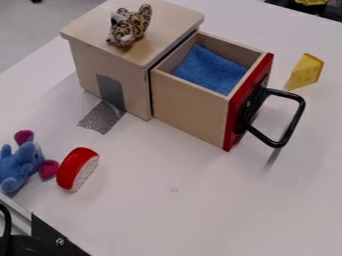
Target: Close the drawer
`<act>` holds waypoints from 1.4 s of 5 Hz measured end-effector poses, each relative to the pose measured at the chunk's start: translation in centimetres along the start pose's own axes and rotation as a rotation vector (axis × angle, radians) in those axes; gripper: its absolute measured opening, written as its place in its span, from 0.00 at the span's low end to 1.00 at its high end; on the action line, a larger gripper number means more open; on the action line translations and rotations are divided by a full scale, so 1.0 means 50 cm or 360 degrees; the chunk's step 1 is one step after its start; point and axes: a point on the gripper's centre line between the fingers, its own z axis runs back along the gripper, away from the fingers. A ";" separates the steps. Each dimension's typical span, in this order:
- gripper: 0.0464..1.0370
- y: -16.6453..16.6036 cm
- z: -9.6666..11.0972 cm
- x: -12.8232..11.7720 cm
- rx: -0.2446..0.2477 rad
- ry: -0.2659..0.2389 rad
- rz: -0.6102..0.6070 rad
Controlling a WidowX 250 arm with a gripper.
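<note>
Plainly, the drawer [190,107] stands well out of its wooden box [110,65] on the bench [174,220], so I judge the whole closing push remains. I can't tell whether the end effector is apart or together. The blue cloth's [210,70] underside is hidden; black hardware [50,237] at lower left is cut off.

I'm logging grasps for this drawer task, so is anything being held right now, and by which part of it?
That cannot be told here; the open drawer has nothing gripping its black handle.
</note>
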 end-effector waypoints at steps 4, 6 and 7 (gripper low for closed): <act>0.96 -0.297 -0.114 0.020 -0.0036 0.0086 -0.0475; 0.96 -0.470 -0.221 0.046 -0.0076 0.0163 -0.0572; 0.96 -0.482 -0.295 0.038 -0.0048 0.0284 -0.0557</act>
